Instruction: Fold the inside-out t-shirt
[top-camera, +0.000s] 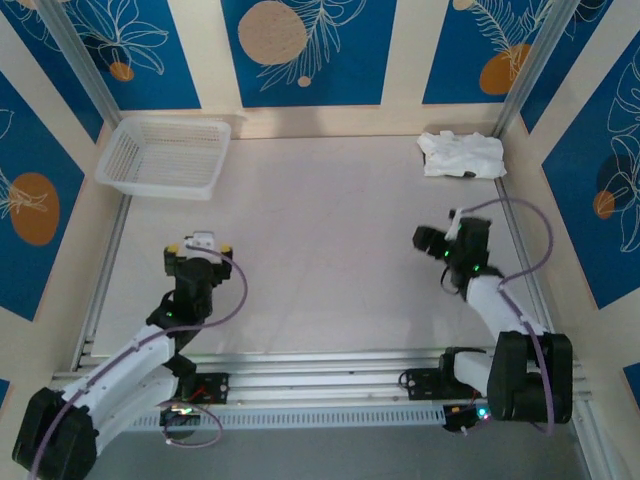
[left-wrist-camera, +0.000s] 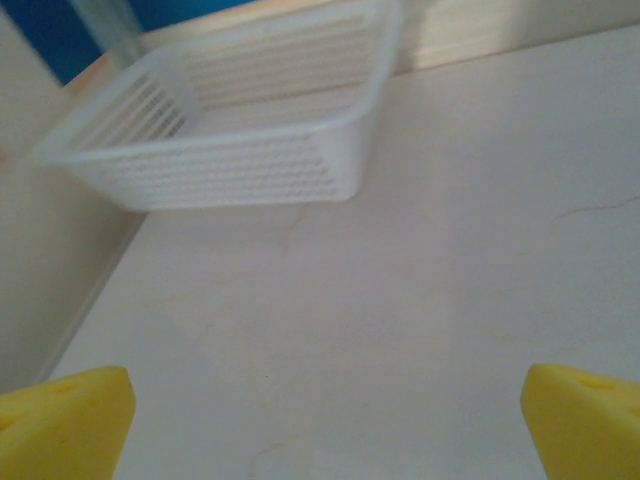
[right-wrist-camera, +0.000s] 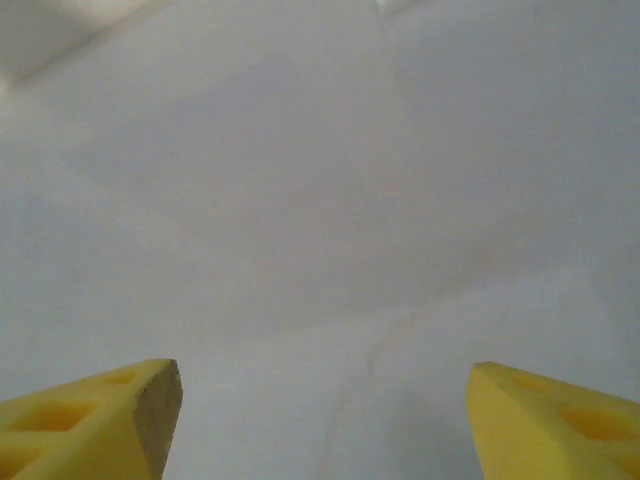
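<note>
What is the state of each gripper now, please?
Left gripper: open, holding nothing.
Right gripper: open, holding nothing.

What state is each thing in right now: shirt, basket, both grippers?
T-shirt: folded into a small wrinkled bundle, far right corner of the table, not gripped.
Basket: upright, empty, far left corner.
Left gripper: open, empty, over bare surface short of the basket.
Right gripper: open, empty, over bare surface.
</note>
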